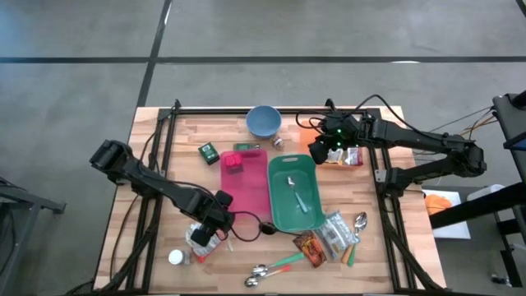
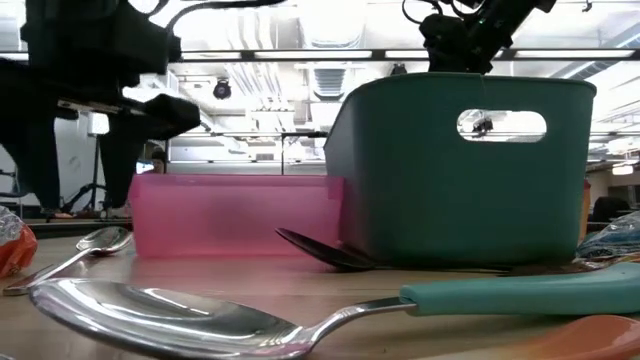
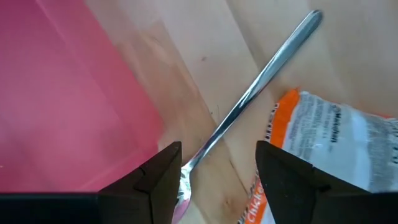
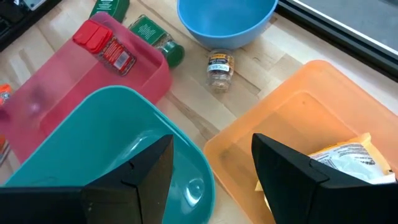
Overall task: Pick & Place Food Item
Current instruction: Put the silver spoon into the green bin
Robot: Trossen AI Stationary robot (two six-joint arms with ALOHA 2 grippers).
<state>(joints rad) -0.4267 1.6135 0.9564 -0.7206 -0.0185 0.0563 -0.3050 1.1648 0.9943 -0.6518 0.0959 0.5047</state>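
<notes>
The orange-white packet (image 3: 336, 140) seems to read "Chicke".

the middle of the table (image 1: 386, 247) is taken up by the pink bin (image 1: 246, 185) and the teal bin (image 1: 296, 193), set side by side and touching. bare wood is left along the far left edge and the right near corner. the near edge is cluttered with spoons (image 1: 271, 270) and packets (image 1: 325, 242). the far edge is blocked by the blue bowl (image 1: 263, 121) and the orange bin (image 4: 298, 143).
</notes>
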